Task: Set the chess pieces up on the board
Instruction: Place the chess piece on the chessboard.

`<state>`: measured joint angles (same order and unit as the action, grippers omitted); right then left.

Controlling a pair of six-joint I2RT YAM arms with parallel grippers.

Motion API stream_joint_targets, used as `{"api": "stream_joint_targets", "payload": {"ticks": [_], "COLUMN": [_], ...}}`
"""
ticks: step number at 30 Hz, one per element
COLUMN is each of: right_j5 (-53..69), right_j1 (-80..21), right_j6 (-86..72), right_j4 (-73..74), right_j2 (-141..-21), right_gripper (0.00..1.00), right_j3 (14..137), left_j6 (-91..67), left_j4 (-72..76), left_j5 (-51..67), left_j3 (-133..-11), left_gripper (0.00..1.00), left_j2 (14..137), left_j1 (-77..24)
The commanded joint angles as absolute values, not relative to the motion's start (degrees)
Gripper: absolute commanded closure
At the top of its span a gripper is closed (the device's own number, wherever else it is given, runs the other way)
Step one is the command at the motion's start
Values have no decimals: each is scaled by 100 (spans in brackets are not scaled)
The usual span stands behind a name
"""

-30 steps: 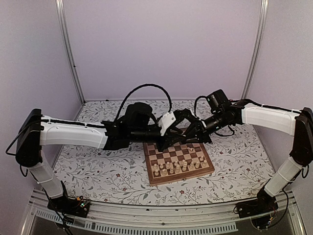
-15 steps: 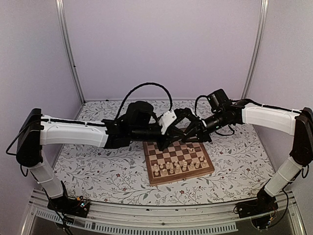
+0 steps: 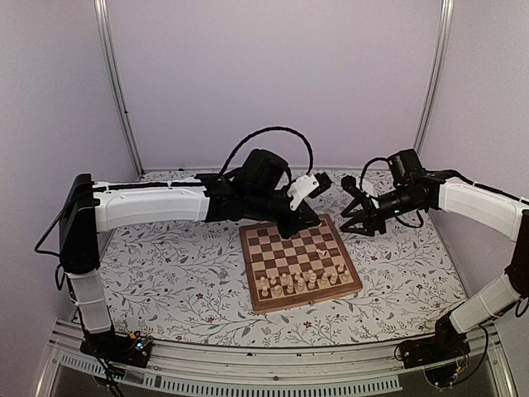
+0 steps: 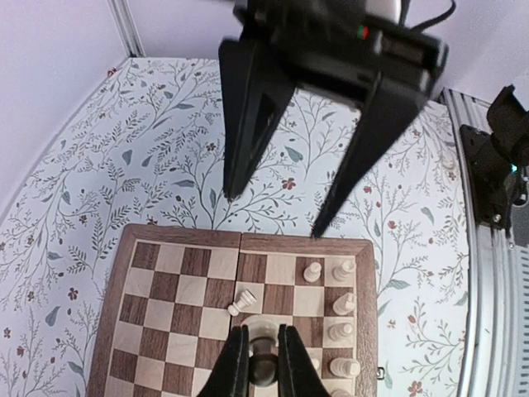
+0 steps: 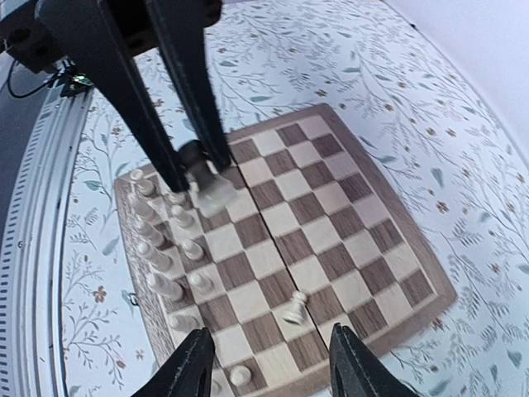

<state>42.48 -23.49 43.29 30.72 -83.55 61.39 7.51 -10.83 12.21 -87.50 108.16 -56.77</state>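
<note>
Cream piece (image 5: 208, 188) pinched in the left end effector (image 4: 263, 332), fingers squeezed almost together around it, and it hangs over the board (image 3: 277, 252), by the look of it just beside the standing pieces (image 3: 302, 281) ranked along the board's near edge. The board lies about mid-counter (image 3: 165, 273), a touch toward the near edge. The right end effector (image 5: 269, 331) is spread wide with nothing in it, hovering off the board's far right corner, apart from the left one but not by much. Now the worries. That's a narrow pinch on a tiny turned figure, so I'd say it could swivel or slip in the fingers on the way down, land crooked and topple on release. The landing zone is crowded too. Long fingers coming down beside that rank could clip a neighbour and start a domino run. One tipped piece (image 4: 241, 303) lies on its side on a middle square, close to the left fingers, and a brush could send it rolling, maybe off the board. And both arms work the far side here, so if the right one swings in for the tipped piece while the left is lowering, fingers or wrists could meet. There's a dark blob beside the held piece that I can't make out.
</note>
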Motion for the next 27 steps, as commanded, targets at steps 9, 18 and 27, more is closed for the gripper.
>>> {"api": "stream_joint_targets", "payload": {"ticks": [9, 18, 27], "right_j5": [2957, 2979, 2998], "right_j1": [-1476, -1469, -1475], "right_j6": [3743, 3733, 3762], "right_j4": [2149, 2169, 2215], "right_j2": [-7459, -7648, -7725], "right_gripper": [48, 48, 48], "right_j3": [5475, 5441, 5449], "left_j6": [1020, 1083, 1073], "left_j4": [-3575, -4384, -4825], "left_j5": [1875, 1824, 2065], "left_j3": [-10913, -11707, -12157], "left_gripper": [96, 97, 95], "left_j2": [12595, 13264, 13685], "left_j1": [-5805, -5862, -5862]}}
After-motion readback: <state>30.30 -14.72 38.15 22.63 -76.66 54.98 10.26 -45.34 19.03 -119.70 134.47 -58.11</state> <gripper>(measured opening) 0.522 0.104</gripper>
